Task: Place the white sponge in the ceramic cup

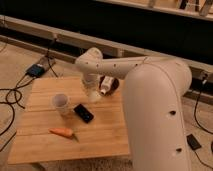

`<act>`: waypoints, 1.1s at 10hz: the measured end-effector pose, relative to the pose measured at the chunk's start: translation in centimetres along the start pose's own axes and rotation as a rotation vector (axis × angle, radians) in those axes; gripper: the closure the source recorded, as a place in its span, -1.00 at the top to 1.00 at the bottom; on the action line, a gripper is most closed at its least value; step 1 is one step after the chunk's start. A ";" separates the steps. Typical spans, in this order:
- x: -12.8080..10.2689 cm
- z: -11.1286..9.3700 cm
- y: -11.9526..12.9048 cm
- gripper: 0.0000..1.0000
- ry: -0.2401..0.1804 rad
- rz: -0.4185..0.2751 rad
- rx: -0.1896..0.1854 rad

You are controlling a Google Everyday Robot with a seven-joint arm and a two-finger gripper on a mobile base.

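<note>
The robot arm (150, 95) fills the right half of the view and reaches left across the wooden surface (100, 140), then bends downward at its elbow. The floor to the left of the surface carries black cables (12, 97).

The gripper (93, 93) points down over the middle rear of the surface, with the ceramic cup (61, 103) on its left and the white bottle (106, 85) on its right. The dark bowl (115, 86) holds the bottle and is partly hidden by the arm.

The jaws are closed on the white sponge (95, 98). The sponge shows as a pale block at the lower tip of the gripper, raised off the surface and apart from the cup.

The cup stands upright near the left edge. The black phone (83, 112) lies flat just right of the cup. The carrot (62, 132) lies near the front-left edge.
</note>
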 end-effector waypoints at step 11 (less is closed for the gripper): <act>-8.9 -7.9 9.8 -0.94 -0.309 -0.122 -0.108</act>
